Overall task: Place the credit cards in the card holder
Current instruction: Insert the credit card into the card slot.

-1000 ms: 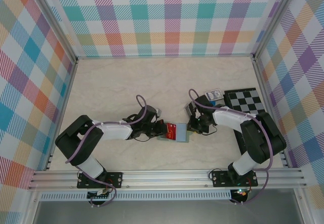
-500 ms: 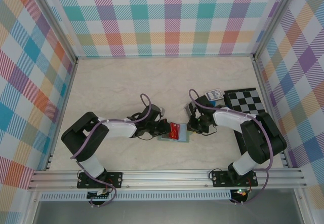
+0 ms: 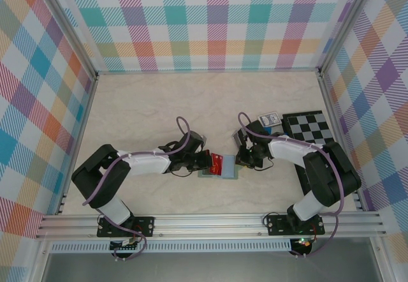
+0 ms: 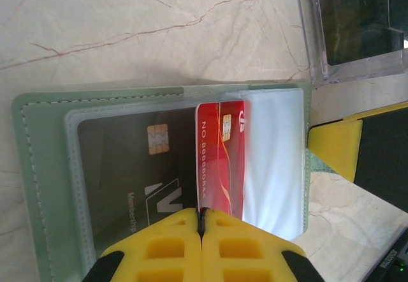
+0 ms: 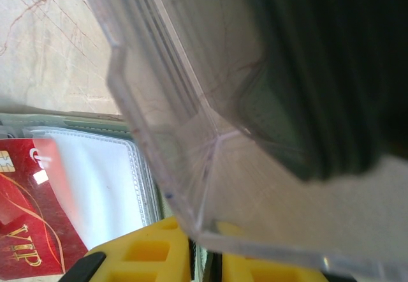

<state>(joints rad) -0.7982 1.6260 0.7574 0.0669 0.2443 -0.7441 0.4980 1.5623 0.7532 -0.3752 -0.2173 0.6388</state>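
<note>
Left gripper (image 4: 201, 231): fingers were closed flat together, nipping the near edge of a red card (image 4: 220, 154). The card reached straight ahead of the tips, partly under the clear pocket of the open card holder (image 4: 38, 167). A dark card (image 4: 127, 167) sat sleeved ahead-left of the tips. Right gripper (image 5: 205, 266): fingers stood narrow, the holder's green edge pinched between them.

Left arm (image 3: 146, 162) and right arm (image 3: 290, 148): white link covers, black joint housings, one purple cable looped along each, black base plates. Left gripper (image 4: 201, 217) and right gripper (image 5: 205, 256) carry yellow moulded fingers with rectangular recesses
</note>
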